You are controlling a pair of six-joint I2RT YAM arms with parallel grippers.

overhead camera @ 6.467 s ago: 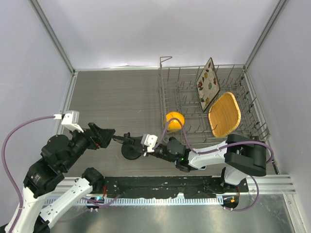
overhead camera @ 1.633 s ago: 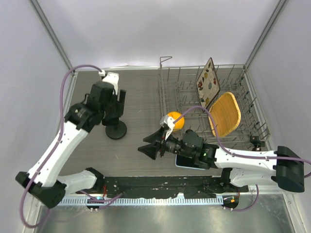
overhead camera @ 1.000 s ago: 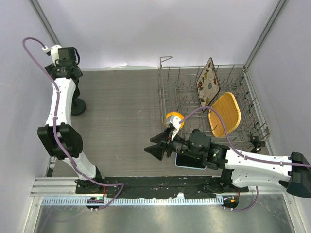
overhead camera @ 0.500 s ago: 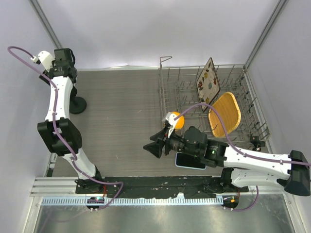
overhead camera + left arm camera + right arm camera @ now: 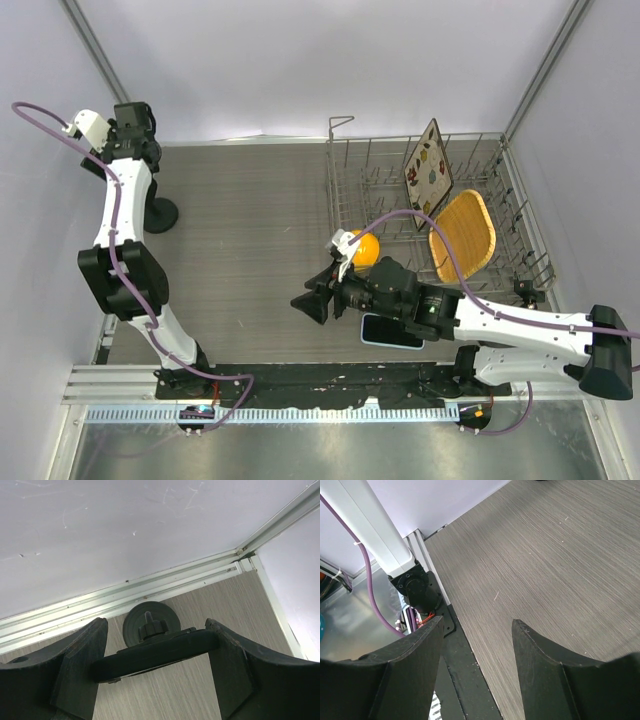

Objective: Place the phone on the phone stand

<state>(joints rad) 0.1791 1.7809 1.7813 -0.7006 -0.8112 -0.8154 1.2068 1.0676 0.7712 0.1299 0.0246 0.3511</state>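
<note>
Grey worktop [image 5: 250, 220], white walls [image 5: 300, 60]: left tool [image 5: 156, 642], clamped on the phone stand [image 5: 160, 214], has dragged it far left; right tool [image 5: 477, 630] gapes empty.

The phone stand [image 5: 160, 214] went from mid-table to the far-left corner, seemingly in the left gripper [image 5: 155, 645]. The phone [image 5: 392, 331] has appeared.
</note>
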